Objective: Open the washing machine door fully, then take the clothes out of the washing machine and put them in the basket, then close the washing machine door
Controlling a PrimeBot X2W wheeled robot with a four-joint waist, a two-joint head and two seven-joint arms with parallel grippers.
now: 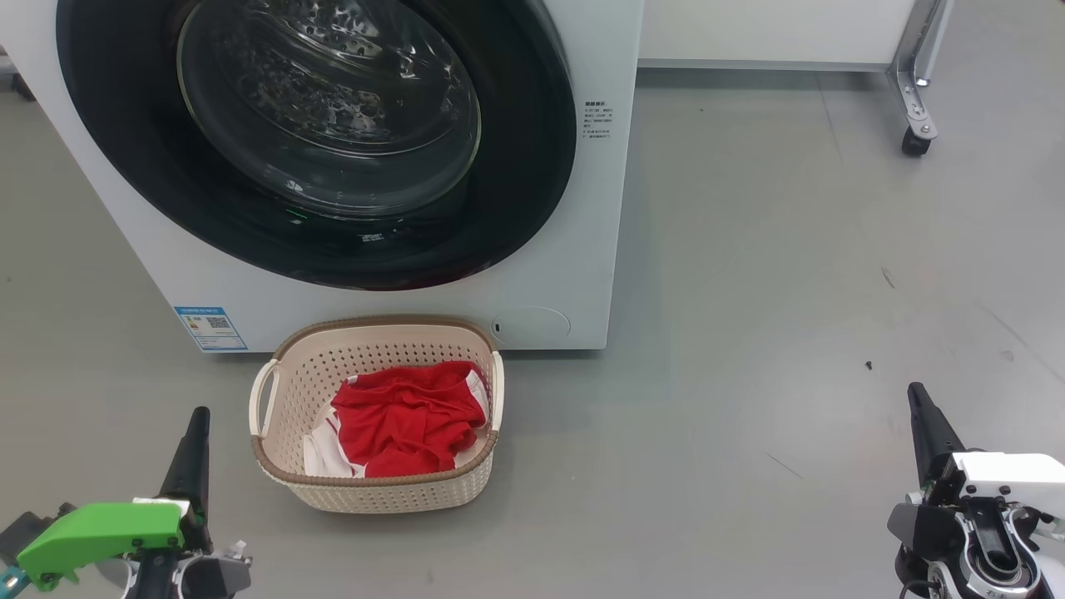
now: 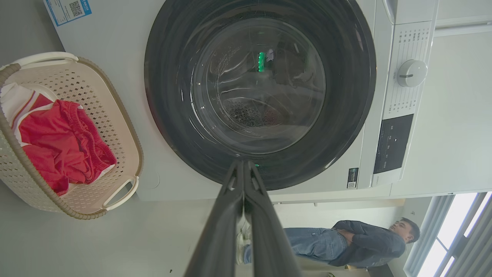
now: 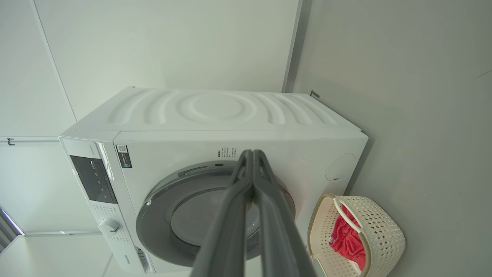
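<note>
Left of the basket [image 1: 391,499], the left tool [image 1: 198,420] is seen well above the floor [image 1: 749,291], its two dark fingers pressed together with nothing between them, apart from the basket's near handle. The basket itself is set on the floor just in front of the washing machine [image 1: 399,304], below the lower edge of the washing machine door [image 1: 532,166]. The clothes [image 1: 408,420] are heaped inside it, red fabric with white trim lying below the woven-look rim. Above and behind the basket, the door is seen flush against the white front, with no gap made out around its black rim in the head view or the wrist views, and no red fabric is made out through the glass. The task is therefore judged to be at its end, with only a check of the latch left. That check is best made by a gentle push on the black rim at the side away from the hinge, so that the glass bowl is not struck; which side carries the hinge cannot be told. The basket is best left undisturbed when an arm is brought forward. Far to the right of the basket, the right tool [image 1: 918,399] is held high, its fingers likewise pressed together and empty.
</note>
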